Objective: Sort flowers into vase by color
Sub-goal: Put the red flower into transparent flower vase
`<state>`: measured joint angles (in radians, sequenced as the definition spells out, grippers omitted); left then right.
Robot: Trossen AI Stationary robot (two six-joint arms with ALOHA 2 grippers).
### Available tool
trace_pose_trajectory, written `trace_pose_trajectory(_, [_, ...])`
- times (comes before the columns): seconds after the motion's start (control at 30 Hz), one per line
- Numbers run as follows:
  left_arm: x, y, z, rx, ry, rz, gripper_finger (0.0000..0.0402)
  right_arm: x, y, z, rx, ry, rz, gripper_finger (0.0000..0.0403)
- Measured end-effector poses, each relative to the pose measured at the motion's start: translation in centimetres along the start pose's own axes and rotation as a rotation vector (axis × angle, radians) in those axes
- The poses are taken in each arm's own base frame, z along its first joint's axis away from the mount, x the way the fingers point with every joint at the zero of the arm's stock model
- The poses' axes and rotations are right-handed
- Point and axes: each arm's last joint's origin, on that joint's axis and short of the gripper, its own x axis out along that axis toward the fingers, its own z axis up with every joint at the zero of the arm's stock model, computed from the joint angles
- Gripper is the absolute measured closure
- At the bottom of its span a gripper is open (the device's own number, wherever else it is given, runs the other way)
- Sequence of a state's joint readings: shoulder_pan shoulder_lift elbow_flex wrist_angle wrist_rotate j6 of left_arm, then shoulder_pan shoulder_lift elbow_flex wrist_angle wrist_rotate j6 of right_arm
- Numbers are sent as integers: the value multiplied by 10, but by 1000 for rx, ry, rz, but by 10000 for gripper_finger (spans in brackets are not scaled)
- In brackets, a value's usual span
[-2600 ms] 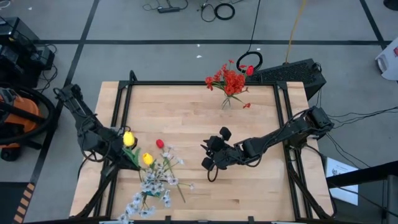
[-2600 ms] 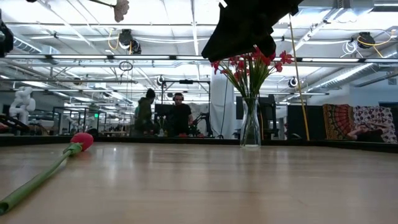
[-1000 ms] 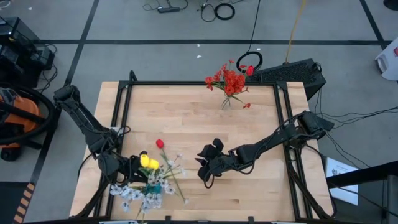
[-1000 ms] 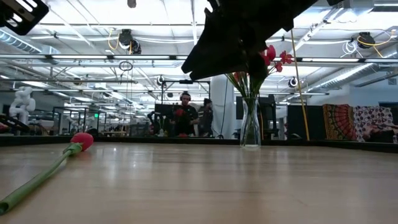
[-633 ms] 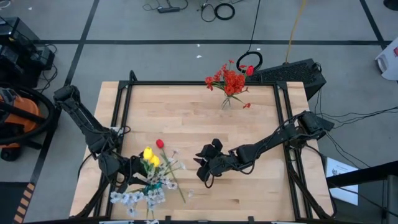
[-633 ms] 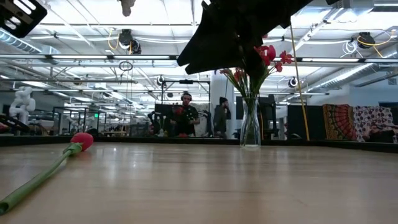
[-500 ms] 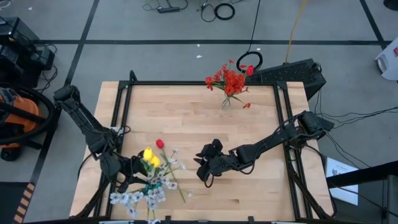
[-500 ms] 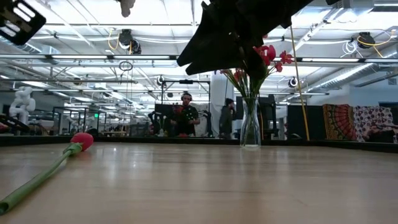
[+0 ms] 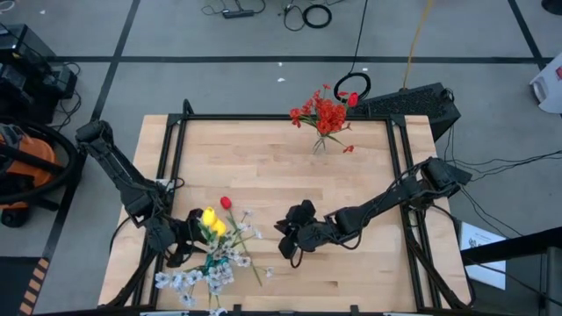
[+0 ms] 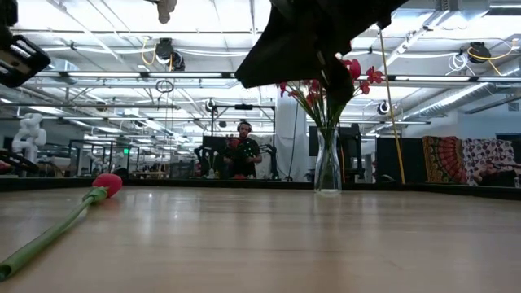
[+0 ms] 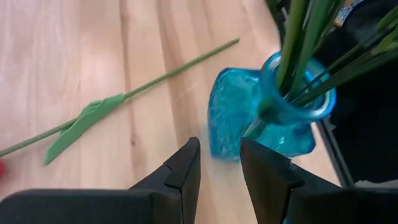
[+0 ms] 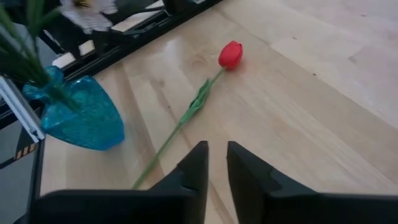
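A blue glass vase (image 11: 267,118) stands near the table's front left corner, holding yellow tulip buds (image 9: 211,219) and white blossom sprays (image 9: 189,279). My left gripper (image 11: 217,165) is open just short of the vase's base and holds nothing. One red tulip (image 12: 231,55) lies flat on the wood, with its stem (image 12: 174,134) running toward the near edge. My right gripper (image 12: 217,168) hovers to the right of that stem, its fingers a narrow gap apart and nothing between them. At the far edge a clear vase (image 10: 328,163) holds red flowers (image 9: 327,114).
A black metal frame (image 9: 176,132) runs along the table's left, right and far sides. The middle of the wooden top (image 9: 281,175) is bare. In the low view a person (image 10: 244,150) stands far off in the room behind the table.
My left gripper has sunk a lot and tipped further down beside the blue vase. The bunch in that vase has swung slightly, with the yellow buds shifting to the right, and has then stayed still. The red tulip has not moved.
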<state>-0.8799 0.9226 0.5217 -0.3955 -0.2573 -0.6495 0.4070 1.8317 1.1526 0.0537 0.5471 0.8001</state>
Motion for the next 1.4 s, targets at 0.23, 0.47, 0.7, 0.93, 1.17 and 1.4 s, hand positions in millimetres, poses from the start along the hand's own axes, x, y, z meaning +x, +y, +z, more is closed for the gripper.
trace_pose_trajectory(0.23, [-1,5,-7,22,63,59,283,-7,8,-8,-16,-11,9,399])
trace_pose_trajectory(0.47, [-2,12,-12,-5,70,131,283,-14,15,-16,-30,-32,1,402])
trace_pose_trajectory(0.7, [-4,18,-18,-42,52,160,283,22,47,-28,-158,81,-9,403])
trace_pose_trajectory(0.93, [-5,19,-18,-59,34,174,283,60,74,-10,-229,169,-52,403])
trace_pose_trajectory(1.17, [-6,19,-17,-60,20,181,283,92,68,-13,-170,167,-84,396])
trace_pose_trajectory(1.4, [-5,19,-16,-61,7,187,283,112,55,-17,-90,180,-108,357])
